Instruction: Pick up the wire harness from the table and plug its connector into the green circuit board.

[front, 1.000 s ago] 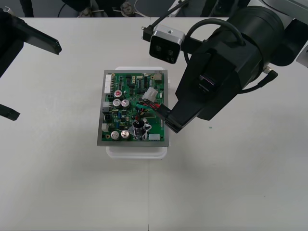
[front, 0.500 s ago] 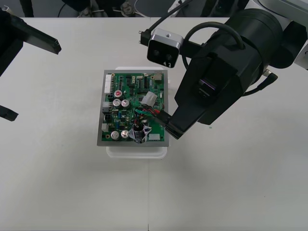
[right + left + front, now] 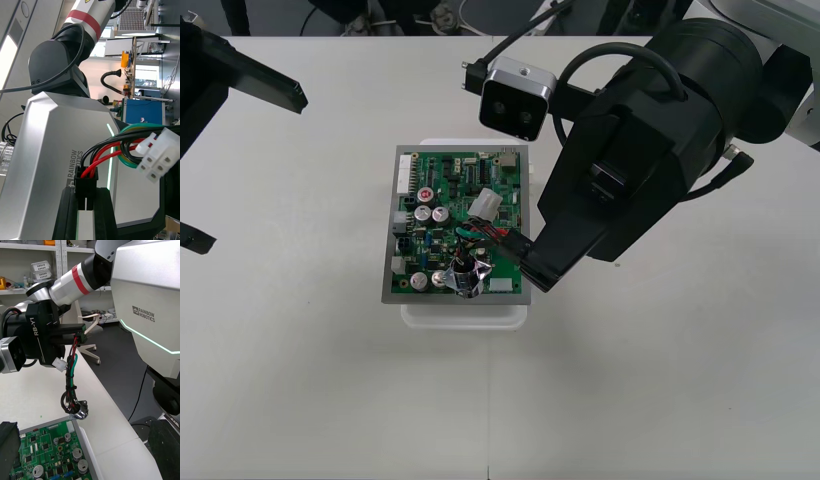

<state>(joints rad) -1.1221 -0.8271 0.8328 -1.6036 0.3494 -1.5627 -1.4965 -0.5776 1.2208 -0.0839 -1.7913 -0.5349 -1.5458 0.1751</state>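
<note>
The green circuit board (image 3: 430, 225) sits on its white base (image 3: 465, 313) at mid-table. My right gripper (image 3: 527, 252) hovers over the board's right edge, shut on the harness's small black plug (image 3: 86, 186). Red, black and green wires (image 3: 483, 232) run from the plug across the board, with a white connector (image 3: 487, 203) along them. The round metal socket (image 3: 465, 279) hangs well above the board's near side. In the left wrist view the right gripper (image 3: 80, 336) holds the harness dangling, with the socket (image 3: 78, 413) well above the board (image 3: 45, 457). My left gripper (image 3: 260, 169) waits open at the table's left.
The right arm's wrist camera (image 3: 515, 93) and its bulky dark body (image 3: 640, 150) cover the table to the right of the board. Bare table lies in front of the white base and to the left of the board.
My right gripper has edged a little to the left and nearer with the harness. The dangling socket has shifted slightly toward the board's near edge. The left arm has not moved.
</note>
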